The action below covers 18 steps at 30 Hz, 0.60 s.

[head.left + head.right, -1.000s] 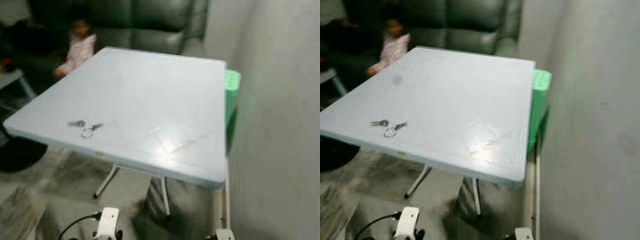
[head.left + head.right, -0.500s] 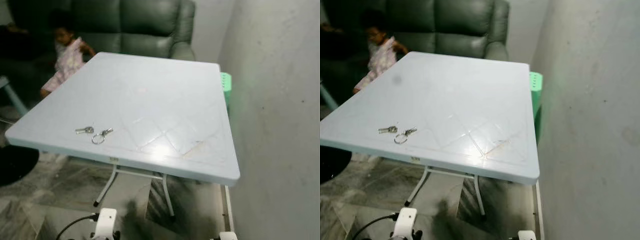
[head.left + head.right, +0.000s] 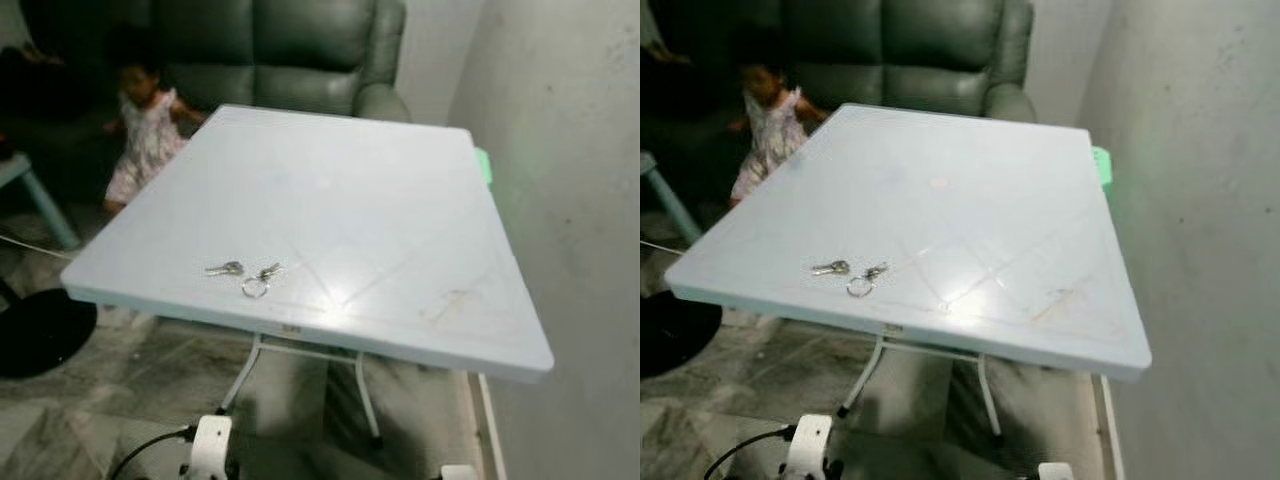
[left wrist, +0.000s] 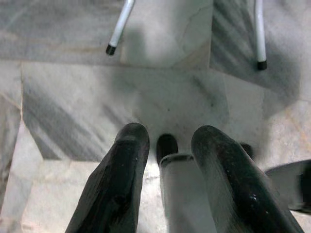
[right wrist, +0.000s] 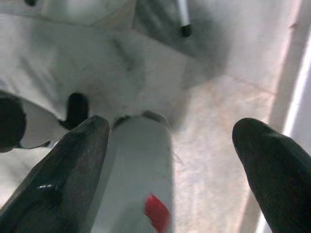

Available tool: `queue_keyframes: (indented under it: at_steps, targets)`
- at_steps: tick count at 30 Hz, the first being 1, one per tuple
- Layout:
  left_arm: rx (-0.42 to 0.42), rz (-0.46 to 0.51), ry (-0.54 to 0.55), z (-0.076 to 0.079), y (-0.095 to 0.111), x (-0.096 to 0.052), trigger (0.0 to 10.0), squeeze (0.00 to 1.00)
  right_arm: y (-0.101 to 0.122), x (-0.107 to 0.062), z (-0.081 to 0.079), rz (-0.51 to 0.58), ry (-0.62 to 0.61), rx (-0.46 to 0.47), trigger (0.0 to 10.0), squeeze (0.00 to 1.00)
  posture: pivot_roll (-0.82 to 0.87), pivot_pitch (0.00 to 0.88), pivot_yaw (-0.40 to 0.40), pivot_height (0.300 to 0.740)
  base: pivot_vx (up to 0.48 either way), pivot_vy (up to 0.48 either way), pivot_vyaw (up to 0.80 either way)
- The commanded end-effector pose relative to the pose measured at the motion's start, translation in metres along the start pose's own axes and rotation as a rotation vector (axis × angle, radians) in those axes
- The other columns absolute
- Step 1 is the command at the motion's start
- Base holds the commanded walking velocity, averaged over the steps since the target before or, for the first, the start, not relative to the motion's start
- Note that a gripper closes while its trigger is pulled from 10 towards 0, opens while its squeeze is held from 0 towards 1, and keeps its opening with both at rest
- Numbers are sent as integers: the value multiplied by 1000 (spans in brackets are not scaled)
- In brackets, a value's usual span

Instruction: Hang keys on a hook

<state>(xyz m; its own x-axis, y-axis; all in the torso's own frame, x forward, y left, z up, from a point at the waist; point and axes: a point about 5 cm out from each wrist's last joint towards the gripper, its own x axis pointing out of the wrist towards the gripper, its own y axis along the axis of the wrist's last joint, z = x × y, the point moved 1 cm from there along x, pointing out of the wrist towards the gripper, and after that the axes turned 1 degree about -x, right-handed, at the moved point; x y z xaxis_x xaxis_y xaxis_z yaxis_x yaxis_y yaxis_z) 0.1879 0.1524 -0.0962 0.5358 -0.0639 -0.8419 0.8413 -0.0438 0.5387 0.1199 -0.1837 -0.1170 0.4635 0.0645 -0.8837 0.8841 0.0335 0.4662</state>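
Note:
A small bunch of keys (image 3: 245, 275) on a ring lies flat on a pale blue folding table (image 3: 380, 200), near its front left edge. Both arms hang low in front of the table, well below the keys. In the left wrist view my left gripper (image 4: 170, 133) points at the marble floor, open and holding nothing. In the right wrist view my right gripper (image 5: 171, 127) is spread wide open over the floor beside a table leg (image 5: 183, 19).
A grey wall (image 3: 580, 200) runs close along the table's right side, with a green stool (image 3: 484, 165) wedged between them. A dark green sofa (image 3: 280, 50) stands behind the table. A small child (image 3: 145, 130) stands at the far left. A black round object (image 3: 40, 330) lies on the floor.
The camera has shifted, so the table and keys now sit further right in the picture and look sharper. The keys lie where they were. The child has moved a little.

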Motion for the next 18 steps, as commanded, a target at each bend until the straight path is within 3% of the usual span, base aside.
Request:
queue_keyframes:
  at_steps: [1,14,18]
  targets:
    - [0,-10,-14,7,-3,0,10000,0,-13,-3,5,-41,-10,11,10000,0,88,0,-29,740,0,480,0]
    - [-3,-12,-11,7,-4,0,10000,0,-12,-3,4,-43,-5,12,10000,0,91,0,-32,740,0,480,0]
    - [1,-5,-13,7,-4,0,10000,0,-13,-3,4,-47,-4,11,10000,0,94,0,-32,740,0,85,0]
